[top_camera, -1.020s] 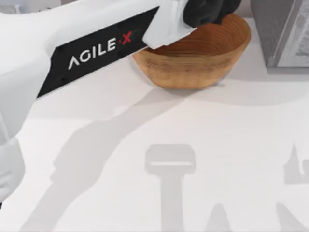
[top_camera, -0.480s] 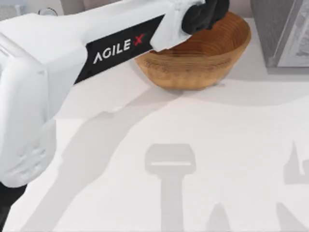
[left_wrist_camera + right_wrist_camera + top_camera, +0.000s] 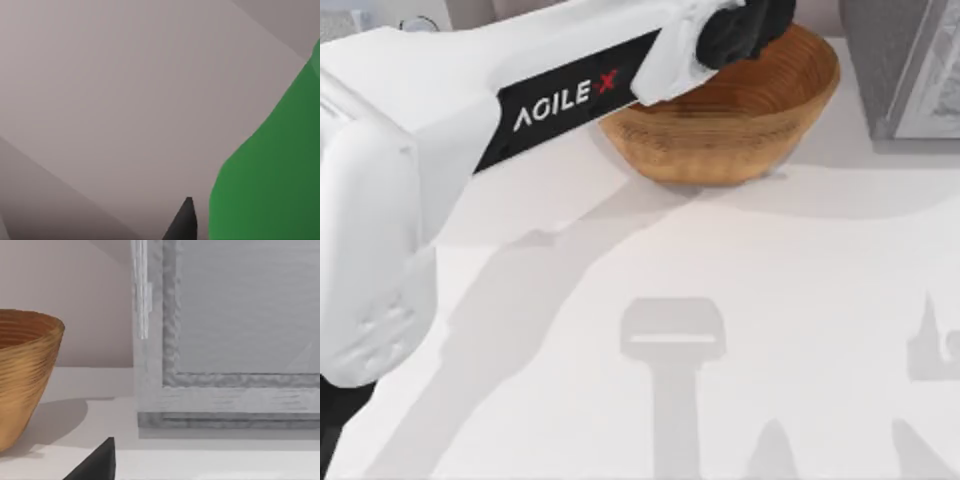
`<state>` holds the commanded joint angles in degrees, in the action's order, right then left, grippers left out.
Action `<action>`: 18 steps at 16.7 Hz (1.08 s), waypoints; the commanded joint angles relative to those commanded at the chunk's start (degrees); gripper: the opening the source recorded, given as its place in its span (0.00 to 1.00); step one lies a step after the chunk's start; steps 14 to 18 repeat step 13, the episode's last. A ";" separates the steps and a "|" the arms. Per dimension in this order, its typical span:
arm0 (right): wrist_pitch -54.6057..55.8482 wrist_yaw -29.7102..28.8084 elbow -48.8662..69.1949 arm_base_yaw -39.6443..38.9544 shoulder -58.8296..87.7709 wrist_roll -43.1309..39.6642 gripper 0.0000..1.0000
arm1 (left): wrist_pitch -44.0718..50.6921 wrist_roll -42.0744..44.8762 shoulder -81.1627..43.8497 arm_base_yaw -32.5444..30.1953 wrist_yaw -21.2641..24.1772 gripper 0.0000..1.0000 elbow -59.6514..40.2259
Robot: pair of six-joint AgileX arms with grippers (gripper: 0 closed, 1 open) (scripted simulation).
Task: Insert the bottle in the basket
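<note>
Left wrist view: bottle (image 3: pixel 270 175) beside fingers (image 3: pixel 182 222); axis unclear.

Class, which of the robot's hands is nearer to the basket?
Left. The left hand hangs over the basket, above its far rim. The right hand sits off to the side, apart from it.

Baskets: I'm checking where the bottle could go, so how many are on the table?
1. The basket sits at the table's far edge, right of centre, with the left hand over its far rim; the arm may hide others.
</note>
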<state>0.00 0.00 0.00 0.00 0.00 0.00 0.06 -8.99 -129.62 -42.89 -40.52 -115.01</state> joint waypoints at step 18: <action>0.00 0.00 0.00 0.00 0.00 0.00 1.00 | 0.00 0.00 0.00 0.00 0.00 1.00 0.00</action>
